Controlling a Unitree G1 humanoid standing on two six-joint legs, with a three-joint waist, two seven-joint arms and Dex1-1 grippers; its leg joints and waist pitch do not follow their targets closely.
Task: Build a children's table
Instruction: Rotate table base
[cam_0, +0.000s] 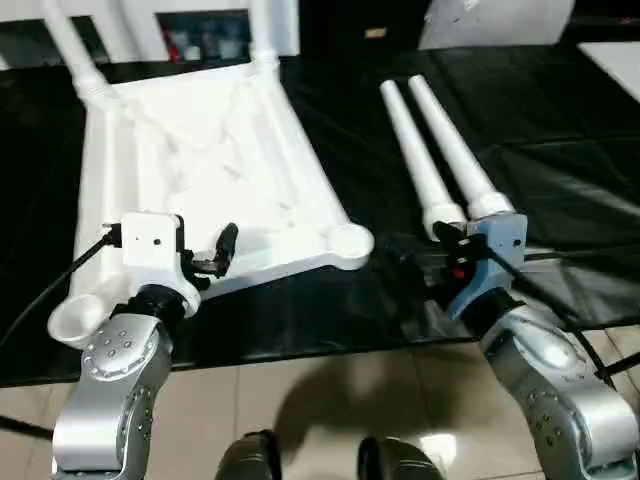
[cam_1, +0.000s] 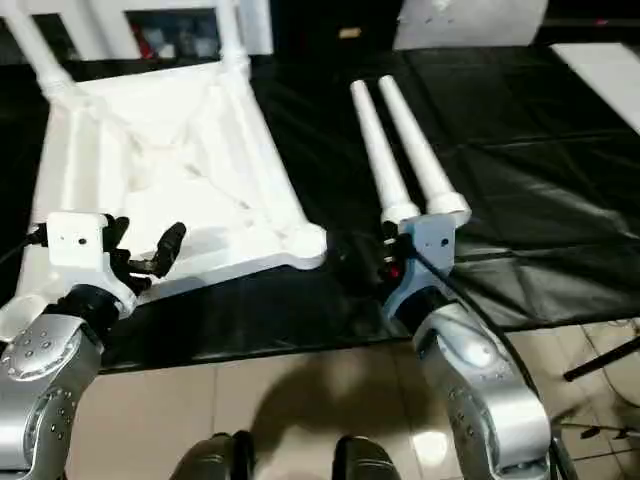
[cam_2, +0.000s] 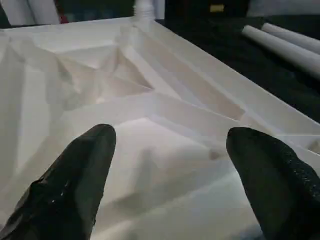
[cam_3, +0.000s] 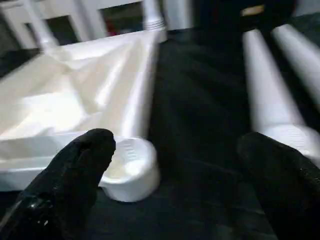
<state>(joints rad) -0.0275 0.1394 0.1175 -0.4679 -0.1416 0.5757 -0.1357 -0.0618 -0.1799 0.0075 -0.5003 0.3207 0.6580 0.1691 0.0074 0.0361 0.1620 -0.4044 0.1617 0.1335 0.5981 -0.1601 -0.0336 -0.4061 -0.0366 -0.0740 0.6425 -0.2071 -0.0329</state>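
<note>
The table top (cam_0: 215, 170) lies upside down on the black cover (cam_0: 560, 130) of the work table, in front of me and a bit to my left. Its long side runs away from me, leaning a little to the left as it goes. It is all white plastic and looks smooth and a bit shiny. I can see ribs on its underside, crossing like lines in a star. Each corner has a round socket, like a little cup. The near right socket (cam_0: 346, 241) is empty, and so is the near left socket (cam_0: 78, 320), which lies just inside the edge of the cover. At the two far corners, legs already stand up: the far left leg (cam_0: 72, 45) and the far right leg (cam_0: 264, 30).

Two loose legs (cam_0: 432, 155) lie side by side on the cover to my right, with a small gap between them. They are long white tubes, thin at the far end and fat at the near end, and they point away from me.

My left gripper (cam_2: 165, 175) hangs over the near end of the top, fingers wide apart and holding nothing. My right gripper (cam_3: 175, 180) is wide apart too, holding nothing, just at the fat ends of the loose legs.
</note>
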